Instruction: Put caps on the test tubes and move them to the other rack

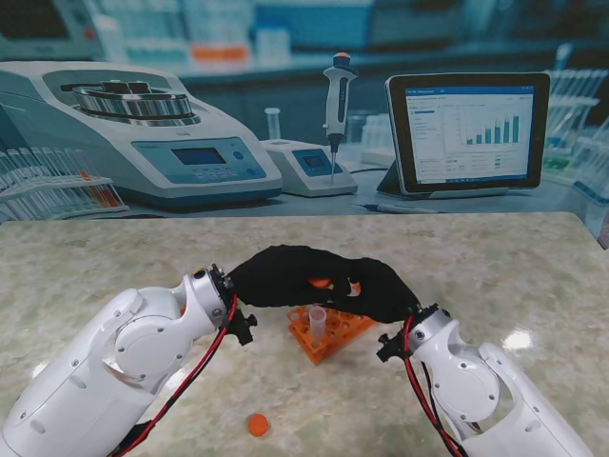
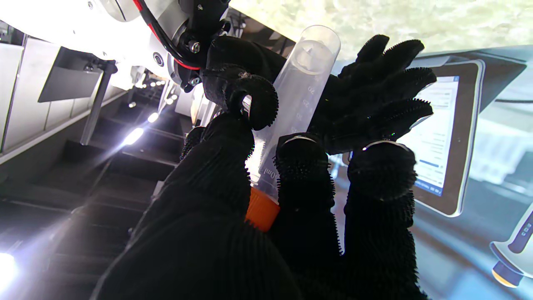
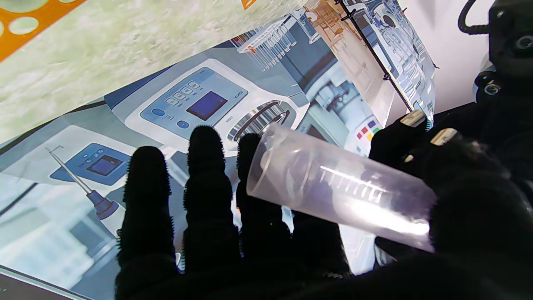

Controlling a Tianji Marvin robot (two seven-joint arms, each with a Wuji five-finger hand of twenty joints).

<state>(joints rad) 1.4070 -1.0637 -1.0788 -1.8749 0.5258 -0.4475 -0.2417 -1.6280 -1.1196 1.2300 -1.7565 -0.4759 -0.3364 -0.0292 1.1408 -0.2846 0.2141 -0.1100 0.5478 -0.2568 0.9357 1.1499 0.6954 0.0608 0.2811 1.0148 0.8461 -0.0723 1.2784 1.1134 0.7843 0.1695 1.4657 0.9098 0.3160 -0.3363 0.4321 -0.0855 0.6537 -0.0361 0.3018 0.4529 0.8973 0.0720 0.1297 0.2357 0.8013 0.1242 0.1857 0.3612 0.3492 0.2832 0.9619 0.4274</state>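
Both black-gloved hands meet above the orange rack [image 1: 335, 340], left hand [image 1: 271, 276] and right hand [image 1: 381, 290]. Between them is a clear test tube [image 2: 300, 96] with an orange cap [image 2: 262, 208] on one end. My left hand [image 2: 216, 200] grips the capped end. My right hand [image 2: 374, 96] has its thumb curled round the tube body, with its fingers stretched along the far side. From the right wrist the tube [image 3: 333, 187] lies across my right hand [image 3: 208, 216]. A second, uncapped tube [image 1: 317, 317] stands upright in the rack.
A loose orange cap [image 1: 257, 425] lies on the marble table near me, between the arms. A backdrop showing a centrifuge [image 1: 143, 133], a pipette [image 1: 337, 95] and a tablet [image 1: 466, 129] stands along the table's far edge. An orange rack [image 3: 16, 37] shows in the right wrist view.
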